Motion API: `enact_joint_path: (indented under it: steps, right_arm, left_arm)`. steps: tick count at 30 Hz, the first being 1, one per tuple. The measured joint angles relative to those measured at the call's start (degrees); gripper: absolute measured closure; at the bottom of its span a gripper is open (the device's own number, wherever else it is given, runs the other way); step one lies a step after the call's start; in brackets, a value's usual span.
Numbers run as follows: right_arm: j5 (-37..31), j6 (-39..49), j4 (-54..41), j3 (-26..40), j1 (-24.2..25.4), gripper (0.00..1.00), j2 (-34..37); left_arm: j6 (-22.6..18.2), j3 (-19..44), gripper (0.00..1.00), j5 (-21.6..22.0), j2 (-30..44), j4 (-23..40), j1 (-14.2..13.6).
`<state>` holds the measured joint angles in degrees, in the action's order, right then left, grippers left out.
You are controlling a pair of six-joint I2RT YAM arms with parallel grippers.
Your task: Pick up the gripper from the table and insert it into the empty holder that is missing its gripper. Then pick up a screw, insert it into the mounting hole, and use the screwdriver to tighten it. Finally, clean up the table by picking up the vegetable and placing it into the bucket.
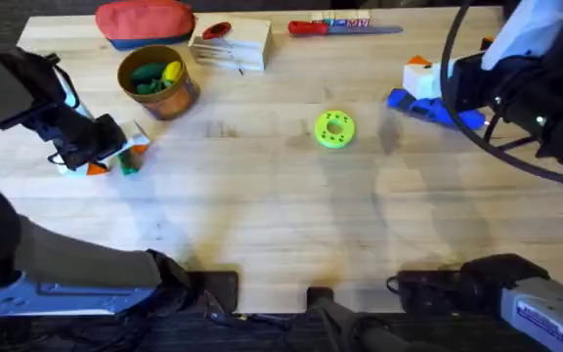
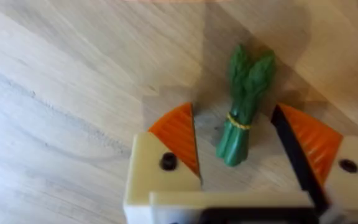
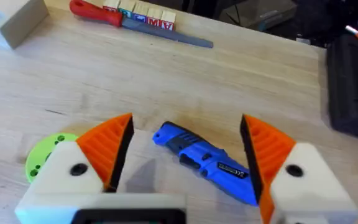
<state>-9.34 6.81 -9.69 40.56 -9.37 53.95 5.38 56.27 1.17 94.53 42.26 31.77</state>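
Seen from the left wrist, the left gripper (image 2: 238, 152) has its two orange ribbed pads (image 2: 178, 134) spread apart, and the vegetable (image 2: 244, 106), a dark-green asparagus bundle with a yellow band, lies on the wooden table (image 2: 55, 74) between them. Its cut end sits in the gap, touching neither pad, and its tips point away from the gripper. From overhead this gripper sits low at the table's left side, with the bucket (image 1: 157, 80) near it and farther back, holding green and yellow toy pieces.

The right gripper (image 3: 185, 152) is also spread wide, above the blue utility knife, which lies flat and slanted between its pads without touching them. A yellow-green disc (image 1: 335, 129) rests mid-table. Along the far edge lie a red pouch (image 1: 145, 22), a wooden block (image 1: 233, 44) and a red-handled file (image 1: 345, 28).
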Motion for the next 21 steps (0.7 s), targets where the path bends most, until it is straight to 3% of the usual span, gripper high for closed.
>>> enact_joint_path:
  steps: [2,5,6,14,21]
  right_arm:
    - [0.0,0.0,0.0,0.0,0.0,0.008,0.0]
    - [0.0,0.0,-0.01,0.0,0.0,0.008,0.0]
    - [0.0,0.0,-0.02,0.0,0.0,0.007,0.0]
    - [0.0,0.0,-1.38,0.0,0.0,0.007,0.0]
    - [0.02,-0.02,-4.63,0.0,0.0,0.007,0.0]
  left_arm:
    - [-0.46,0.55,0.413,-0.19,0.1,-0.34,-0.1]
    - [-0.67,0.76,0.863,-0.29,0.28,-0.73,-0.02]
    - [-0.97,0.99,0.958,-0.24,0.25,-0.55,0.0]
    - [-1.05,1.25,0.977,0.11,-2.25,2.03,-0.77]
    - [-1.04,5.48,0.977,-0.13,-17.12,1.49,-6.97]
